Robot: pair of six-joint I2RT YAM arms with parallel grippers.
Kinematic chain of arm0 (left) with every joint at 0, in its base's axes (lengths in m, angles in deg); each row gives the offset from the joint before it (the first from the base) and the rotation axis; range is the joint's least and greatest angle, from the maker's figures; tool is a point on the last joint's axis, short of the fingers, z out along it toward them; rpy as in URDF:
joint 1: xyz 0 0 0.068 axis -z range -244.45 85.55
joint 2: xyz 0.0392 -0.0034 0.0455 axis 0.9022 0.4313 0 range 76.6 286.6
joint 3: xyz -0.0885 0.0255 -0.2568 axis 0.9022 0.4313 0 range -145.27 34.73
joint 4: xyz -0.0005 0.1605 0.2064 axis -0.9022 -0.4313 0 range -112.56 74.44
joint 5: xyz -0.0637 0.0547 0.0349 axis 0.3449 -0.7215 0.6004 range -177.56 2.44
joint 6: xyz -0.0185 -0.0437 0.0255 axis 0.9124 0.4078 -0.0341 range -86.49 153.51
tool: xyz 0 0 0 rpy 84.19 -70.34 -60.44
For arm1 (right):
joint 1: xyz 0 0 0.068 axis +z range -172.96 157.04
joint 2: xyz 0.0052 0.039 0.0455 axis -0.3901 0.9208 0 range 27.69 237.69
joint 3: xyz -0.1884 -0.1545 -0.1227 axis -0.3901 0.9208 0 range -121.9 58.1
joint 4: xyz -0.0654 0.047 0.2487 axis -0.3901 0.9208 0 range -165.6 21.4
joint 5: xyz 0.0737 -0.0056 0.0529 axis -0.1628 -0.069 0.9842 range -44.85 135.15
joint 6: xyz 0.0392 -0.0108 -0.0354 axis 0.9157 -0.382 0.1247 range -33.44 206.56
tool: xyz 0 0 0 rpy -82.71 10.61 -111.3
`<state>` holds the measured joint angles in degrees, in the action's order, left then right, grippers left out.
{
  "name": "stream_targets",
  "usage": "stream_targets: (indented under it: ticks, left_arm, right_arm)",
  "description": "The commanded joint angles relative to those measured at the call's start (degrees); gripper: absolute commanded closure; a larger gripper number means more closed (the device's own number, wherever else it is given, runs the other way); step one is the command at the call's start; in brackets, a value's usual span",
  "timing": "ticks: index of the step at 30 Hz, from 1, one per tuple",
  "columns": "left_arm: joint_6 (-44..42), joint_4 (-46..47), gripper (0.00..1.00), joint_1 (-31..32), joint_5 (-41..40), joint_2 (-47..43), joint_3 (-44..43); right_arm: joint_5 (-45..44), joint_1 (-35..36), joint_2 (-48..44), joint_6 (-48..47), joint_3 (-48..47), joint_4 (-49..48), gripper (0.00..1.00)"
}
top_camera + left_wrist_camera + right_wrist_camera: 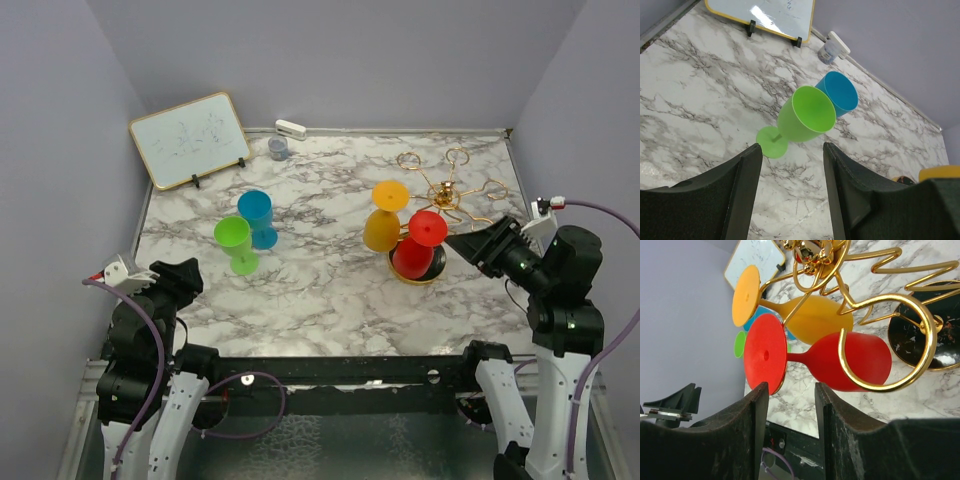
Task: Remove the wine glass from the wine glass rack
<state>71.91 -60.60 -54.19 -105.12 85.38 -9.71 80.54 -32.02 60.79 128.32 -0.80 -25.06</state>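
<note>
The gold wine glass rack (443, 193) stands at the right on its black base (920, 340). Two wine glasses hang upside down from its loops: a red one (420, 245) (855, 362) and an orange one (385, 215) (815, 320). My right gripper (462, 243) (790, 395) is open just right of the red glass. Its tips sit short of the red foot, with nothing between them. A gold loop (885, 340) of the rack circles in front of the red bowl. My left gripper (185, 275) (791, 150) is open and empty at the near left.
A green glass (235, 240) (805, 115) and a blue glass (257, 215) (840, 92) stand upright left of centre. A whiteboard (190, 140), a small jar (278, 148) and a white block (290, 128) sit at the back. Walls close in three sides.
</note>
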Motion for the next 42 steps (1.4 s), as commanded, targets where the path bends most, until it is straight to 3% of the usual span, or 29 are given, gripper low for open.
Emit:
stream_targets:
  ticks: [1,27,42]
  left_arm:
    - [-0.77,1.40,0.46,0.20,0.51,-0.15,0.31]
    - [-0.49,1.44,0.46,0.20,0.07,0.73,0.35]
    - [-0.51,1.44,0.47,0.20,0.07,1.07,0.38]
  right_arm:
    - [-0.09,0.18,1.16,-0.73,1.16,-5.83,0.58]
    - [9.74,0.18,7.65,-1.51,5.40,-15.81,0.66]
    - [9.81,0.18,6.73,-1.25,2.74,-15.40,0.97]
